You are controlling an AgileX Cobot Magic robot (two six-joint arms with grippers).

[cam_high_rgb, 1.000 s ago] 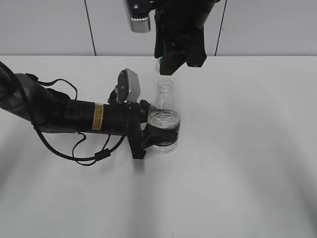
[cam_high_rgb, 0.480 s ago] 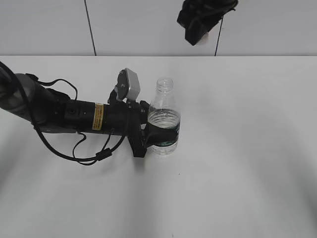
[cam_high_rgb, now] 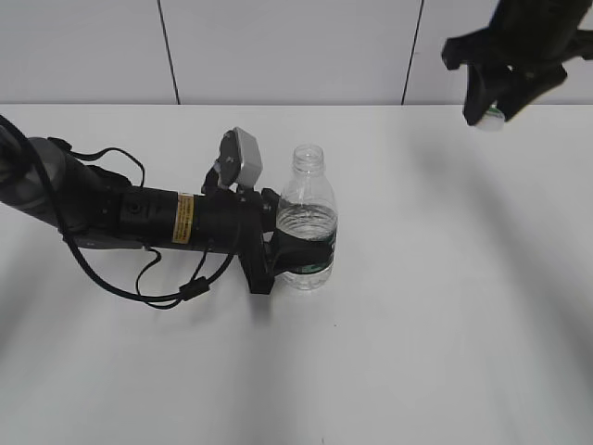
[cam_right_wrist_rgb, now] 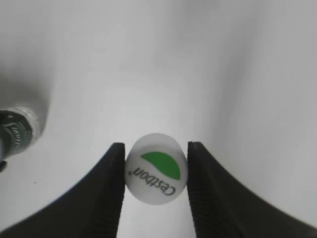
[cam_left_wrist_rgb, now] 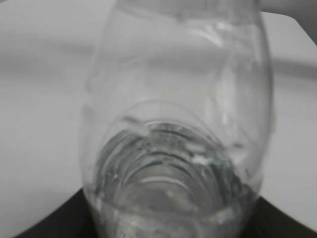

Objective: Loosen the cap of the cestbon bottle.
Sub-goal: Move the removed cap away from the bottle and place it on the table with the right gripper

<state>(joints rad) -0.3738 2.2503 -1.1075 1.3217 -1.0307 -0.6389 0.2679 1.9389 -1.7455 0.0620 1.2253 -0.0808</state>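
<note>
So the white table [cam_high_rgb: 445,306] takes up most of the shot, with a pale panelled wall [cam_high_rgb: 278,46] running behind it.

The left arm [cam_high_rgb: 120,218] lies low across the table from the left side, black, with a yellow sticker and loose cables looping under it. Its wrist camera sticks up as a small grey box near the bottle.

The left gripper [cam_high_rgb: 298,255] is clamped around the lower body of the bottle [cam_high_rgb: 308,218], right at the green label band. The bottle stands upright on the table, roughly mid-frame, part full of water, and its neck is open with nothing on top. In the left wrist view the bottle [cam_left_wrist_rgb: 178,119] fills nearly the whole picture, clear plastic with the water line showing, so you can't see much of the fingers there, just dark bits at the bottom corners.

The right gripper [cam_high_rgb: 491,109] is up in the top right corner of the exterior view, raised off the table and well apart from the bottle. It's pinched on the cap [cam_high_rgb: 489,118]. The right wrist view shows that nicely: the cap [cam_right_wrist_rgb: 156,168] sits squeezed between the two black fingers [cam_right_wrist_rgb: 111,193], green half-circle and "Cestbon" lettering facing the camera, with the table below it.
</note>
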